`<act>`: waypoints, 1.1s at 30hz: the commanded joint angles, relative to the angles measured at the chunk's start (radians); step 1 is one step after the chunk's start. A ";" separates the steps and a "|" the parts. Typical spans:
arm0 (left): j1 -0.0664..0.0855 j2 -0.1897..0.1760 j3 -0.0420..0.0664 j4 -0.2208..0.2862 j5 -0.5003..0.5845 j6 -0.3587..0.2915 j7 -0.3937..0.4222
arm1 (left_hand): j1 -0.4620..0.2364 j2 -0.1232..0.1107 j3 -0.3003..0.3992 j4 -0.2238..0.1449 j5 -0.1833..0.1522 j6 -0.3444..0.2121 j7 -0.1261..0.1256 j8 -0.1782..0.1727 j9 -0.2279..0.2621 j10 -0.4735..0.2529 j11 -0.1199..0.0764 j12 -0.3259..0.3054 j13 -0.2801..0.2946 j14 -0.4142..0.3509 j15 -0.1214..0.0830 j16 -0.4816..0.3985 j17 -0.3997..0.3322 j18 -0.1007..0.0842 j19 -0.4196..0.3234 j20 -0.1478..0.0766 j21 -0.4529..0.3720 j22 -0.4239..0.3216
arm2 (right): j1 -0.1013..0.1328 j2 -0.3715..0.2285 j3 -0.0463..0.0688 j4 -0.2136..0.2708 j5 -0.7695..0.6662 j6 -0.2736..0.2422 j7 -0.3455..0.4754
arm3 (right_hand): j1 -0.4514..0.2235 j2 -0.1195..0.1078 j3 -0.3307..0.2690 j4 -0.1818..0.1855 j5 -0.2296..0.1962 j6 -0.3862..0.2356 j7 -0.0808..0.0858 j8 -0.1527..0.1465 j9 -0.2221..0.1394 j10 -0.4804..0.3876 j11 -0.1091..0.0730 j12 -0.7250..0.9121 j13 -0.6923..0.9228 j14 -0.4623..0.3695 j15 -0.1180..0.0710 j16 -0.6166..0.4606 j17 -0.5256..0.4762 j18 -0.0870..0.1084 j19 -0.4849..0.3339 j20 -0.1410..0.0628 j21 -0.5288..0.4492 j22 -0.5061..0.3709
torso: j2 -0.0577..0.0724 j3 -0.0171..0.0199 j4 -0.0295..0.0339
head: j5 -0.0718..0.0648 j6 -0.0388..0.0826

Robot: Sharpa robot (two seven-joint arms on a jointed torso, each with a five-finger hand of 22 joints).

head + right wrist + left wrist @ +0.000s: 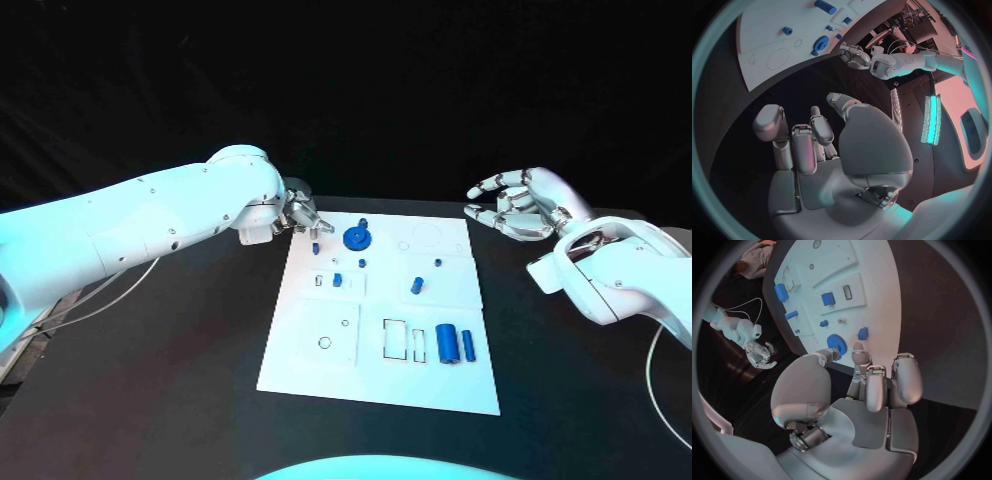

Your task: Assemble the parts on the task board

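**Head view: both hands empty at the board's far end**

Head view showed the white board (378,370) lying lengthwise away from the robot on the black worktop (173,380). Two blue cylinders (457,343) pointed along it. Left hand (300,218) hovered at its far left corner, fingers loosely apart, empty. Right hand (516,208), curled on nothing, hung beyond the far right corner.

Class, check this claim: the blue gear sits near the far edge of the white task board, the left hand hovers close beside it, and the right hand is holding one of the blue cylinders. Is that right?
Not quite. The right hand holds nothing; the head view shows it off the task board, fingers curled on nothing, while the blue cylinders lie on the board. The blue gear near the far edge and the left hand beside it are right.
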State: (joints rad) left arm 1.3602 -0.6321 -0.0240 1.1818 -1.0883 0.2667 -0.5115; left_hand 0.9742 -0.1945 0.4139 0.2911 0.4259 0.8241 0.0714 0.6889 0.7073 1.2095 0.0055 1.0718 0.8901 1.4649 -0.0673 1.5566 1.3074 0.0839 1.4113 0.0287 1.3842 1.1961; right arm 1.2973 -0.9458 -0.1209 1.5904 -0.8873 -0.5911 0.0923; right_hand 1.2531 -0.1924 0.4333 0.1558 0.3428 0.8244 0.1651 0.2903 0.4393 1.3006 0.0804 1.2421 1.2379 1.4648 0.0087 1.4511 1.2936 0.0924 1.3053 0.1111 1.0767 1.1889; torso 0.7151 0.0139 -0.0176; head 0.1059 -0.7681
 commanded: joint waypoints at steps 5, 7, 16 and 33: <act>-0.001 0.028 -0.009 -0.056 -0.044 0.063 0.012 | 0.015 -0.001 -0.012 0.000 -0.012 -0.002 0.006 -0.008 -0.004 -0.011 -0.001 -0.008 -0.005 0.099 0.008 -0.001 0.242 -0.007 0.001 0.008 -0.007 -0.002 | -0.001 0.003 0.000 -0.001 -0.003 0.000 0.008 | -0.003 -0.007 0.003 0.003 0.007 -0.004 -0.002 0.004 0.001 -0.002 -0.005 -0.006 -0.001 0.036 -0.008 -0.004 0.000 0.020 -0.004 -0.005 -0.003 -0.001 | -0.001 0.0000 0.0025 | 0.001 -0.002; -0.002 0.034 -0.011 -0.068 -0.046 0.067 0.011 | 0.016 -0.001 -0.013 0.000 -0.015 -0.002 0.007 -0.009 -0.005 -0.013 -0.001 -0.010 -0.008 0.099 0.008 -0.002 0.241 -0.007 0.000 0.008 -0.009 -0.006 | -0.001 0.004 0.000 -0.001 -0.003 0.001 0.008 | -0.003 -0.007 0.003 0.003 0.007 -0.004 -0.002 0.004 0.001 -0.002 -0.005 -0.006 -0.001 0.036 -0.008 -0.004 0.000 0.020 -0.004 -0.005 -0.003 -0.001 | -0.001 0.0000 0.0013 | 0.002 -0.002; -0.007 0.057 -0.019 -0.106 -0.051 0.100 0.008 | 0.019 0.003 -0.023 0.001 -0.037 -0.004 0.010 -0.016 -0.011 -0.020 0.002 -0.011 -0.010 0.099 0.011 0.000 0.243 -0.006 -0.002 0.010 -0.010 -0.007 | -0.001 0.006 0.000 -0.002 -0.003 0.002 0.008 | -0.003 -0.007 0.003 0.003 0.007 -0.004 -0.002 0.004 0.001 -0.002 -0.005 -0.006 -0.001 0.036 -0.008 -0.004 0.000 0.020 -0.004 -0.005 -0.003 -0.001 | -0.001 0.0003 0.0020 | 0.000 -0.004; -0.011 0.067 -0.027 -0.117 -0.029 0.120 0.008 | 0.052 0.014 -0.022 -0.004 -0.043 -0.005 0.012 -0.024 -0.018 -0.027 0.004 -0.012 -0.014 0.100 0.013 0.000 0.244 -0.006 -0.005 0.012 -0.011 -0.009 | -0.001 0.009 0.000 -0.003 -0.003 0.004 0.008 | -0.003 -0.007 0.003 0.003 0.007 -0.004 -0.002 0.004 0.001 -0.002 -0.005 -0.006 -0.001 0.036 -0.008 -0.004 0.000 0.020 -0.004 -0.005 -0.003 -0.001 | -0.001 0.0009 0.0021 | 0.002 -0.007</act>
State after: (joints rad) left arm 1.3489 -0.5680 -0.0513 1.0645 -1.1280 0.3625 -0.5110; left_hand 1.0192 -0.1785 0.3932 0.2897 0.3866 0.8205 0.0749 0.6695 0.6901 1.1918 0.0089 1.0651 0.8771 1.4650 -0.0602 1.5566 1.3074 0.0839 1.4079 0.0322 1.3774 1.1885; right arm 1.2966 -0.9378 -0.1209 1.5877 -0.8870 -0.5911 0.0929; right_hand 1.2531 -0.1923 0.4333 0.1557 0.3428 0.8244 0.1651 0.2901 0.4392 1.3005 0.0804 1.2421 1.2380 1.4648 0.0088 1.4512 1.2936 0.0923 1.3053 0.1111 1.0768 1.1889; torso 0.7140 0.0145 -0.0157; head 0.1077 -0.7746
